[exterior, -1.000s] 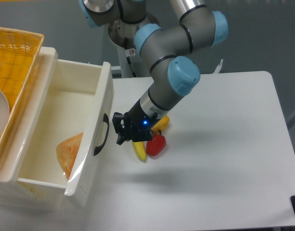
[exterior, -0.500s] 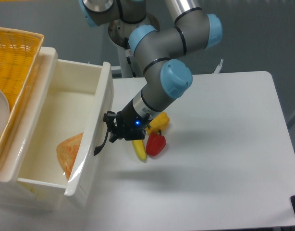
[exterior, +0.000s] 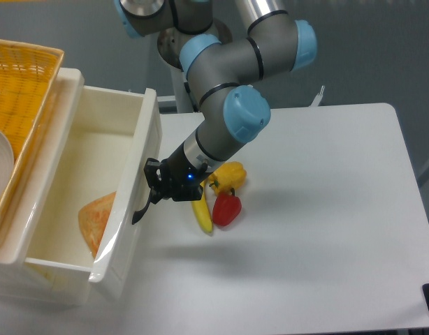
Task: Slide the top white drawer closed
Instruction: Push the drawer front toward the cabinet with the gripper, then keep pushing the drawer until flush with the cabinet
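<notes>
Gripper (exterior: 154, 187) presses the top white drawer (exterior: 128, 202) at its black handle (exterior: 142, 206) (finger spread unclear); closing looks underway, so next comes a steady leftward shove.

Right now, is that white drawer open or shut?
Open. The white drawer sticks far out, its inside and an orange thing showing. The gripper is against its black handle.
</notes>
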`<action>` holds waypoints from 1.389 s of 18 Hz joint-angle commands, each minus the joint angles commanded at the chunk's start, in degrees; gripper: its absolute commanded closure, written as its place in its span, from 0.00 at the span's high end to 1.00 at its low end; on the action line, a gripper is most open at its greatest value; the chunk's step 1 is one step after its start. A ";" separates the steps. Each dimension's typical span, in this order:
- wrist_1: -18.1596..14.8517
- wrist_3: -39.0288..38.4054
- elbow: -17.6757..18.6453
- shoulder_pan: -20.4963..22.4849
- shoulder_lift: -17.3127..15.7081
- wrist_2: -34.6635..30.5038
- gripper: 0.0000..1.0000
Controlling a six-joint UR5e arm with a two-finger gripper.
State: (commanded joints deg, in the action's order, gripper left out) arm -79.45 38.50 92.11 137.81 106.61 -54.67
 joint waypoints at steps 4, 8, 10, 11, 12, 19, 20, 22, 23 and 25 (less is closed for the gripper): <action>-0.79 0.00 0.00 -0.09 -0.88 0.00 0.10; -0.88 -0.09 0.00 -1.23 -1.14 0.00 0.10; -0.88 -0.09 0.09 -1.41 -1.23 0.00 0.10; -0.88 -0.09 0.00 -1.49 -1.23 0.00 0.10; -0.88 -0.09 0.09 -1.93 -1.23 0.00 0.10; -0.88 -0.70 0.09 -3.43 -1.93 0.00 0.10; -0.88 -1.05 0.00 -3.78 -2.02 0.00 0.10; -0.88 -1.05 0.00 -4.13 -2.02 -0.09 0.10; -0.88 -1.05 0.00 -4.22 -2.02 -0.09 0.10; -0.79 -1.23 0.00 -5.01 -2.11 -0.09 0.10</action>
State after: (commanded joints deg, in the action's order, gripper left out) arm -80.24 37.27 92.11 132.81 104.50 -54.76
